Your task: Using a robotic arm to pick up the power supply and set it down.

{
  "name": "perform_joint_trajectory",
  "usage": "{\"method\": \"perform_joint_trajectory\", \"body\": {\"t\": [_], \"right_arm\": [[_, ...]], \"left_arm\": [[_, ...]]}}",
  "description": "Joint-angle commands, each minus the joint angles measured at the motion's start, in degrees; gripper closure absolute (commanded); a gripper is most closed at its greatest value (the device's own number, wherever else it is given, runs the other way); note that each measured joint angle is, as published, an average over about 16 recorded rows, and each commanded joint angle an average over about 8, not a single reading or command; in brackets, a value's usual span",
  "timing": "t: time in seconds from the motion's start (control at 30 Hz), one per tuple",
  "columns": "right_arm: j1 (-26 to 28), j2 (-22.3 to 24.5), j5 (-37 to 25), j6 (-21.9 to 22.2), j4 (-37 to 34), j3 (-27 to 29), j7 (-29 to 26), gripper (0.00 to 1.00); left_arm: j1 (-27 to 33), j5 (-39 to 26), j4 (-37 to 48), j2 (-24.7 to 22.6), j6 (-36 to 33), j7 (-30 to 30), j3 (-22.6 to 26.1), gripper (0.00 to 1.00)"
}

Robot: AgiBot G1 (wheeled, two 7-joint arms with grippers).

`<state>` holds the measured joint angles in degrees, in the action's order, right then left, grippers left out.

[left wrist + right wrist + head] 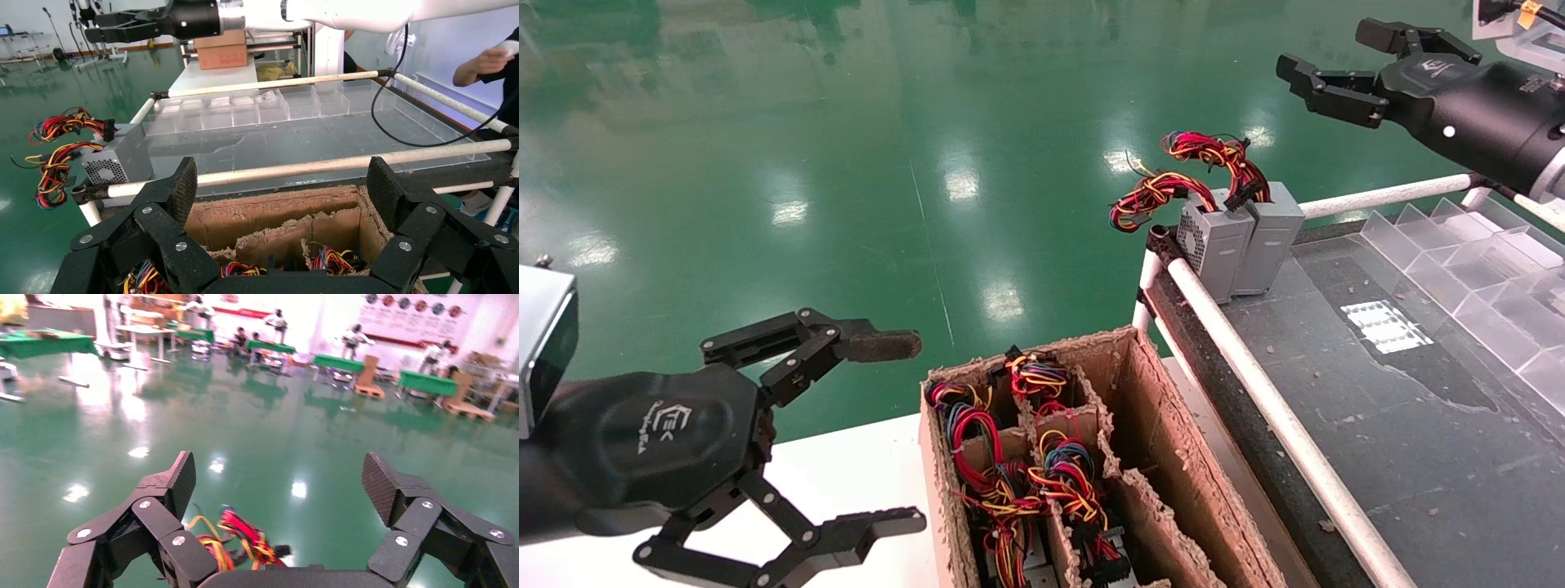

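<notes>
Two silver-grey power supply units stand upright side by side at the far-left corner of the dark bench. The left one [1214, 249] shows its perforated vent face [116, 162], and red, yellow and black wires [1173, 192] spill from the tops. The robotic arm's right gripper [1328, 51] hangs open and empty above and to the right of them. In the right wrist view the right gripper [278, 478] has only the wire bundle [238, 539] below it. My left gripper [910, 431], with a brownish fingertip, is open and empty left of the cardboard box [1140, 392].
The box [275, 214] holds several more wired units between torn dividers. White rails [1279, 416] edge the bench, with clear plastic bins [1483, 269] along its right side. A white table [846, 465] lies under the left gripper [281, 184]. A person [489, 61] stands beyond the bench.
</notes>
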<state>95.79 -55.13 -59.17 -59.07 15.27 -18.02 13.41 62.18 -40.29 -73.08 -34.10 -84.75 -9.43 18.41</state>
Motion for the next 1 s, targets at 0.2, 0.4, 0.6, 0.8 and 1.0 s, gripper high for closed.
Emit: {"method": "perform_joint_trajectory", "body": {"t": [0.2, 0.4, 0.6, 0.8, 1.0], "right_arm": [[-5.17, 3.04, 2.62, -4.02, 8.81, 0.3, -3.65, 0.0], [-9.64, 5.67, 4.88, -7.5, 16.43, 0.56, -6.81, 0.0], [-14.08, 8.27, 7.12, -10.95, 23.98, 0.82, -9.94, 0.0], [-18.51, 10.88, 9.37, -14.4, 31.55, 1.08, -13.07, 0.0], [-21.84, 12.83, 11.05, -16.99, 37.21, 1.27, -15.42, 0.0]], "left_arm": [[0.0, 0.01, 0.0, 0.0, 0.0, 0.01, 0.01, 0.0], [0.01, 0.01, 0.0, 0.01, 0.01, 0.01, 0.02, 0.0], [0.01, 0.02, 0.0, 0.01, 0.01, 0.02, 0.03, 0.0], [0.01, 0.03, 0.0, 0.02, 0.01, 0.02, 0.04, 0.0], [0.01, 0.03, 0.0, 0.02, 0.02, 0.02, 0.05, 0.0]]}}
